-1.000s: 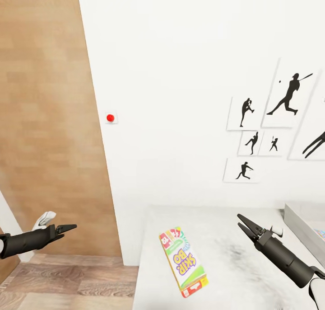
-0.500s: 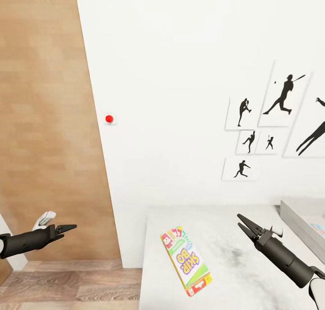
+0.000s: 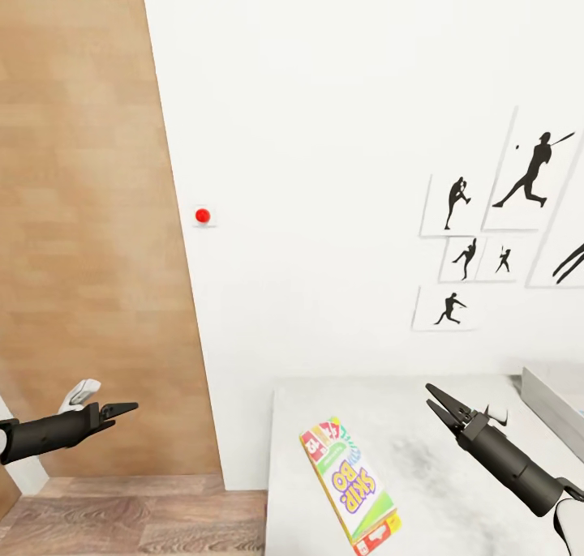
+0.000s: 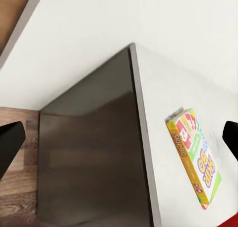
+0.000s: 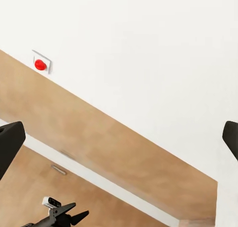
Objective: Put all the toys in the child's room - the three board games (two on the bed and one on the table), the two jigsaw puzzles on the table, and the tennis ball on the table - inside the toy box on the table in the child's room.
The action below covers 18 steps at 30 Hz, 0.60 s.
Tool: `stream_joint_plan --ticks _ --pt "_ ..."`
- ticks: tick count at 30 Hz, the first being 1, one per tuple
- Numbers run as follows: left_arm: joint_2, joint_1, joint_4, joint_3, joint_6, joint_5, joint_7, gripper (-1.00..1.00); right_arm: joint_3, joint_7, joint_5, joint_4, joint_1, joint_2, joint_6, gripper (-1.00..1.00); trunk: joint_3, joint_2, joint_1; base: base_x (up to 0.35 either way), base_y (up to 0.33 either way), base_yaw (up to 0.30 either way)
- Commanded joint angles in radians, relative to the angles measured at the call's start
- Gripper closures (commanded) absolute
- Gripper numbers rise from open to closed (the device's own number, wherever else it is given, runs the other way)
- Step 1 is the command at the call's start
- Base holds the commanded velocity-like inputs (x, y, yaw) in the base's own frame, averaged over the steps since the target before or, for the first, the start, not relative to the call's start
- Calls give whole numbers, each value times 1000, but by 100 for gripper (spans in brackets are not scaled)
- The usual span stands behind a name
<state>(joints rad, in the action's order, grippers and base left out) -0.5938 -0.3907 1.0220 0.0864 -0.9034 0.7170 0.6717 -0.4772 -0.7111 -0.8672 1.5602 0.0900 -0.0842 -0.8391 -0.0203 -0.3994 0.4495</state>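
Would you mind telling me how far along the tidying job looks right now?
It looks partly done. The Skip-Bo board game lies on the table, outside the toy box. The left gripper and right gripper are open and hold nothing; it needs picking up.

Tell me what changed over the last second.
The whole head view shifted, so the camera moved, not the things: the board game, wall pictures and toy box slid right in the picture. The left gripper and right gripper stayed open and empty; the game still lies on the table.
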Motion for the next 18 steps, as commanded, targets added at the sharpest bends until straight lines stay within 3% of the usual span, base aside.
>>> stream_joint_plan --ticks 1,18 --pt "0 0 0 1 -5 -1 3 -100 -1 -2 -1 0 1 0 -6 -100 0 -1 0 62 33 0" --pt "0 0 0 1 -5 -1 3 -100 2 3 2 0 1 3 5 -100 8 -1 0 13 7 0"
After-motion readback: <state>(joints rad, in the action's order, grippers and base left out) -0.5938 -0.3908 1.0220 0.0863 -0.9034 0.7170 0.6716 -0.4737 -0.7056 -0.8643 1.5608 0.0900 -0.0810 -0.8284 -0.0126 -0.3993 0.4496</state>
